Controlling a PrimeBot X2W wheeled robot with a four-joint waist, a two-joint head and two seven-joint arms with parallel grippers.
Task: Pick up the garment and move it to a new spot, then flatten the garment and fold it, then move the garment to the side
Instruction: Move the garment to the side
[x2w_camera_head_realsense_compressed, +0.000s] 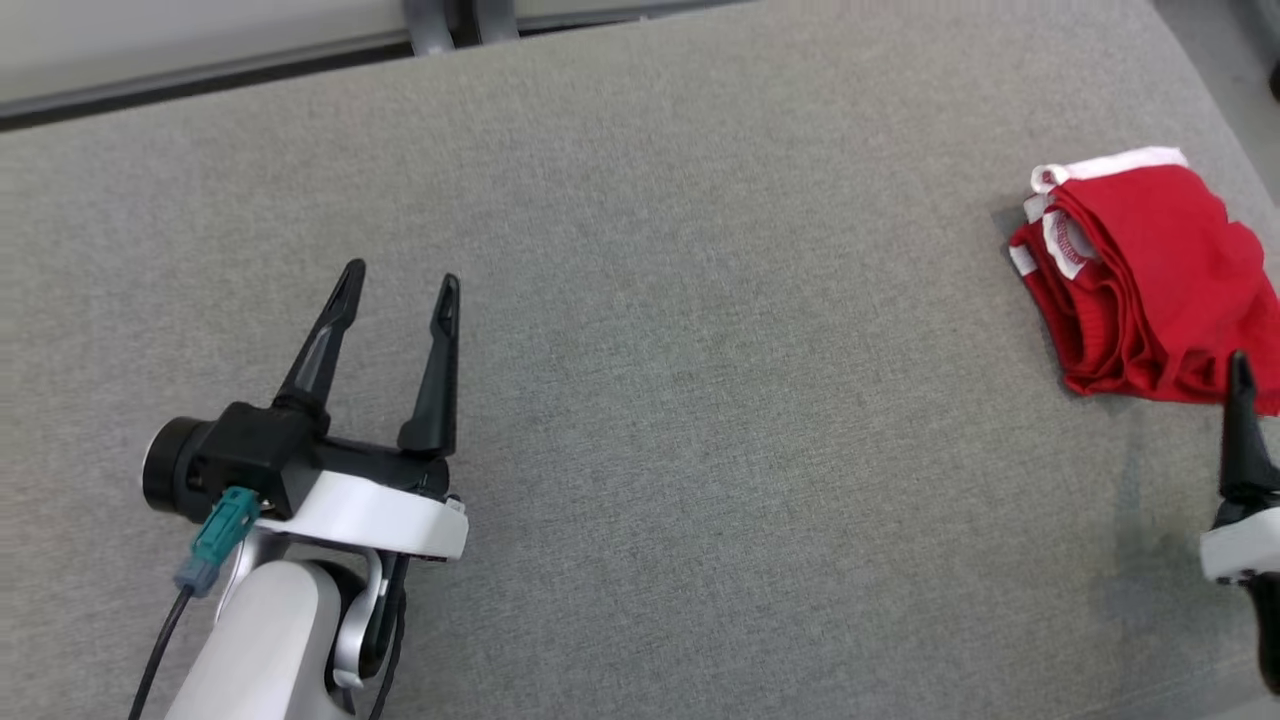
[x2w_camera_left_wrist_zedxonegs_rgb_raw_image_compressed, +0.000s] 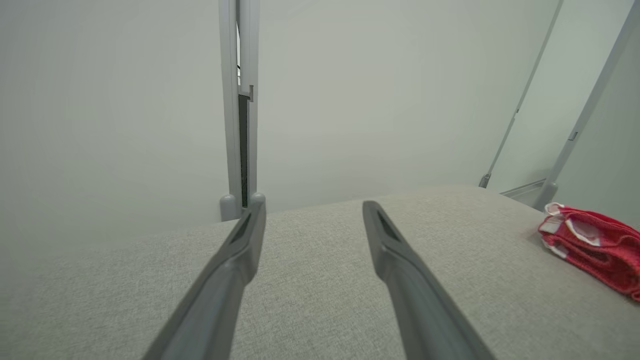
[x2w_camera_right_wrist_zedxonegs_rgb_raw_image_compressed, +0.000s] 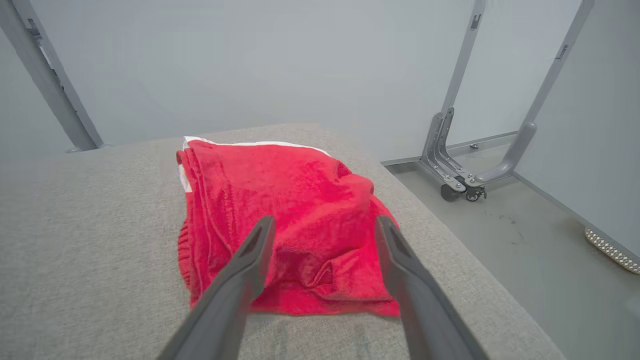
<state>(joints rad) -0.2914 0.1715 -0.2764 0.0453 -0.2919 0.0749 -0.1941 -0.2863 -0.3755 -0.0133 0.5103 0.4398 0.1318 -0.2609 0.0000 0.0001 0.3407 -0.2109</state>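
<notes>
At the right end of the grey padded surface (x2w_camera_head_realsense_compressed: 700, 420), the red garment (x2w_camera_head_realsense_compressed: 1140, 270) lies folded in a compact bundle with white trim along one edge. The right gripper (x2w_camera_right_wrist_zedxonegs_rgb_raw_image_compressed: 325, 222) points at its near edge, jaws spread, grasping nothing. The left gripper (x2w_camera_head_realsense_compressed: 400, 275) hovers over bare fabric, well apart from the garment, jaws likewise spread and empty.

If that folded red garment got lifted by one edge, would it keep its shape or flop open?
Likely flop: the red garment lies in soft, rumpled layers, so its fold would probably fall open. Pushed, its knit-looking fabric would probably bunch against the grey cloth surface rather than slide.
</notes>
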